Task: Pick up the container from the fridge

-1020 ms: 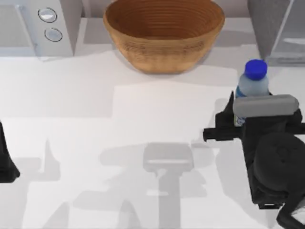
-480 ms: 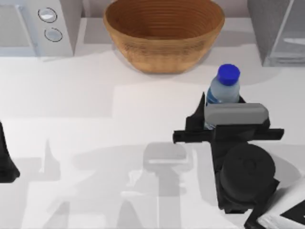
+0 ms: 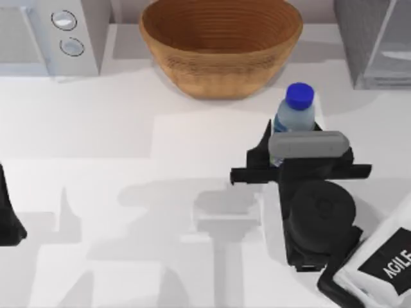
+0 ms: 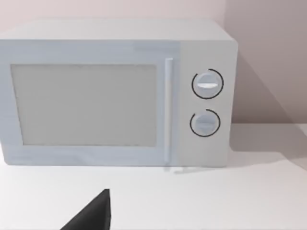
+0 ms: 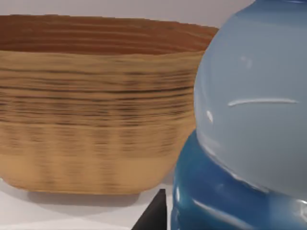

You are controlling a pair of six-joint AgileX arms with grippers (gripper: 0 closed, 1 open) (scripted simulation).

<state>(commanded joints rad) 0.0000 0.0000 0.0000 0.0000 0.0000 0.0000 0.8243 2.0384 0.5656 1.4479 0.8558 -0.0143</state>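
The container (image 3: pixel 295 115), a small clear bottle with a bright-blue cap, stands upright just right of the table's middle, in front of the bowl. My right gripper (image 3: pixel 293 138) is shut on its body from the near side. In the right wrist view the container (image 5: pixel 249 124) looms very close, with one dark fingertip (image 5: pixel 153 215) beside it. The fridge (image 3: pixel 356 38), dark grey with a pale glassy panel, is at the back right corner, apart from the container. My left gripper (image 3: pixel 8 218) stays parked at the left edge.
A big brown ribbed wooden bowl (image 3: pixel 221 45) sits at the back middle, close behind the container, also seen as the bowl (image 5: pixel 96 105). A white box with two knobs (image 3: pixel 58 32) stands at the back left and faces the left wrist as the white box (image 4: pixel 115 91).
My right gripper has carried the container leftward, away from the fridge's front, and slightly closer to the bowl. The left arm has not moved.
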